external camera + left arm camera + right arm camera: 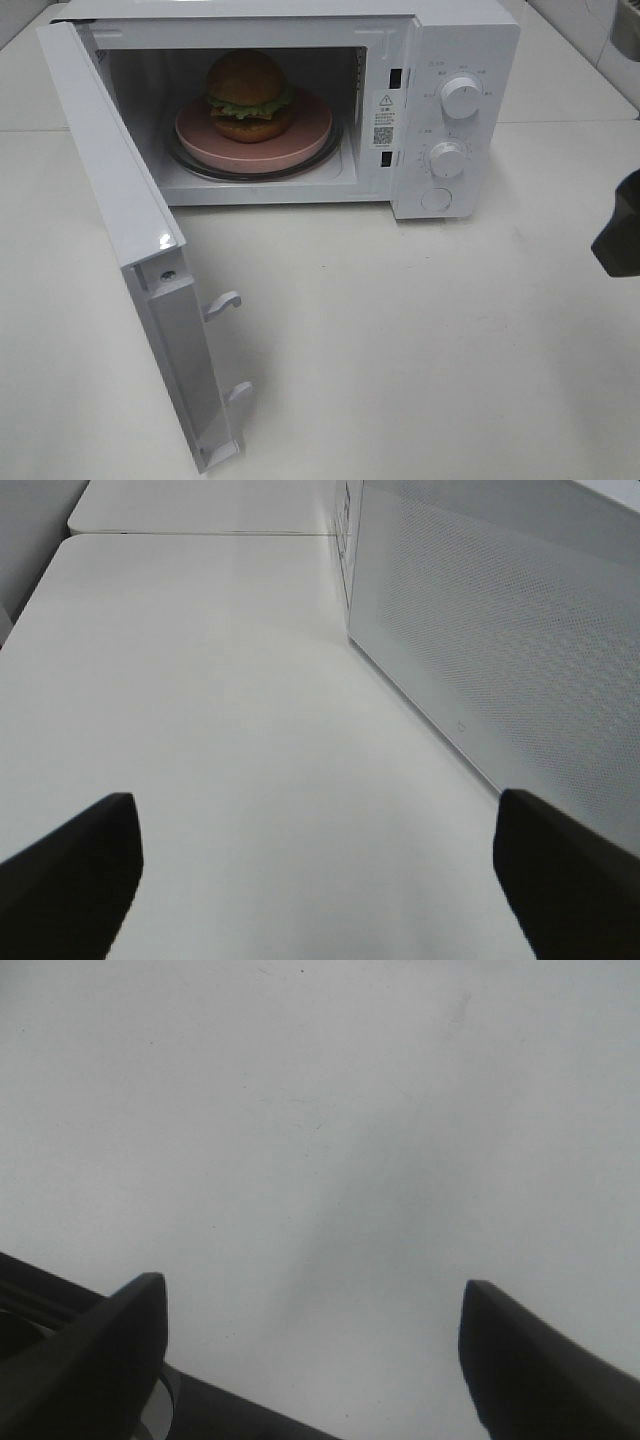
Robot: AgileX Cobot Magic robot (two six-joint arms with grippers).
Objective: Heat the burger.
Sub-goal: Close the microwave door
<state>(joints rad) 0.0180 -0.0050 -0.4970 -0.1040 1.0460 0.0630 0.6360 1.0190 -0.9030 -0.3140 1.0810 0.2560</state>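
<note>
The burger [248, 95], with its golden-brown bun, green lettuce and dark patty, sits on a round pink plate [305, 135] on the glass turntable inside the white microwave [455, 40]. The microwave door [120, 215] stands swung wide open toward the front left. My left gripper [315, 865] is open and empty over bare table, with the door's perforated outer panel [500, 630] beside it. My right gripper [315, 1350] is open over bare table, nothing between its fingers. Only a dark part of the right arm [620, 235] shows at the right edge of the high view.
Two white knobs [460, 95] and a round button [437, 198] are on the microwave's front panel. Door latch hooks [222, 302] stick out from the open door's edge. The white table [420, 350] stretches in front of the microwave.
</note>
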